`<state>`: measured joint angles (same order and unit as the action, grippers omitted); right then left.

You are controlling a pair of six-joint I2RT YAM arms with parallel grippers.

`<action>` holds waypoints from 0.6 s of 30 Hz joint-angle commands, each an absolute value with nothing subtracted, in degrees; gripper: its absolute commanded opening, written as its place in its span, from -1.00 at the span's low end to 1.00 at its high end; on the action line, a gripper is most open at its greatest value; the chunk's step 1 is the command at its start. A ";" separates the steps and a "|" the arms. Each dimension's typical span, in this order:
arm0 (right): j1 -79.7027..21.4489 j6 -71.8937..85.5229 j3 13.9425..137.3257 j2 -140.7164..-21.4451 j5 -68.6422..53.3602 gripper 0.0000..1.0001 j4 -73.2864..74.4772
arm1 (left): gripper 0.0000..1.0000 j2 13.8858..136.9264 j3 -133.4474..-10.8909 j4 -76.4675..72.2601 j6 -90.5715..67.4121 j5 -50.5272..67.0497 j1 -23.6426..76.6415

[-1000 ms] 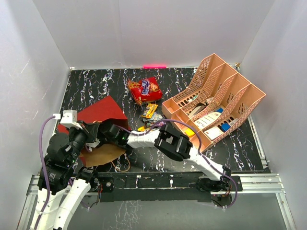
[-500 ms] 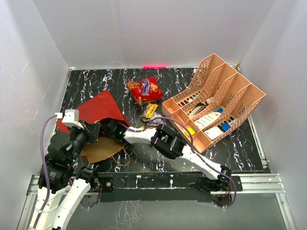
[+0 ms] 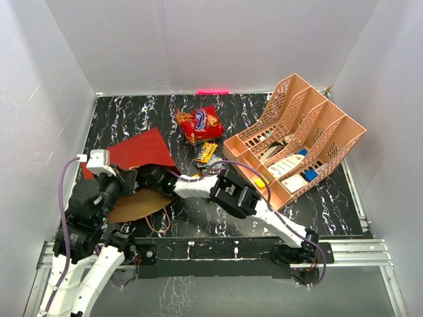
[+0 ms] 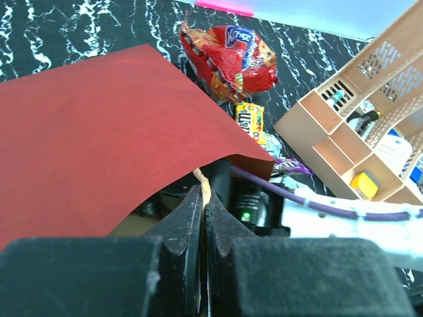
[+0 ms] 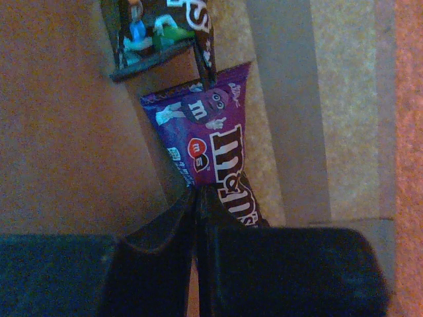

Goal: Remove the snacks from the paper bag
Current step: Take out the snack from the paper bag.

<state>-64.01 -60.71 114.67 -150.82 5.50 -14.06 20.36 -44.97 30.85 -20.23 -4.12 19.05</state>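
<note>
Top view: red paper bag lay flat at table's left, mouth toward arm bases. Right arm reached into it. Chip bag and yellow M&M's packet sat out on table, between bag and peach organizer.

Left wrist: left gripper was pinched shut on bag's rope handle, apparently propping mouth open.

Right wrist: inside bag, right gripper was clamped on lower end of purple M&M's packet, with brown packet just beyond. Clean extraction called for straight pull back through mouth with left hold steady. Pinch sat near packet's edge and could slip.
</note>
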 commanded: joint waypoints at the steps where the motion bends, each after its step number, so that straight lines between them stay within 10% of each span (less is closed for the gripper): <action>1: -63.62 -54.61 108.11 -141.90 9.61 -0.85 -18.24 | -1.00 21.43 -46.31 31.63 -20.95 -8.89 19.36; 18: -67.78 -48.43 78.52 -119.89 4.27 -0.85 -28.54 | -1.00 24.42 -45.90 30.95 -21.38 -9.47 18.91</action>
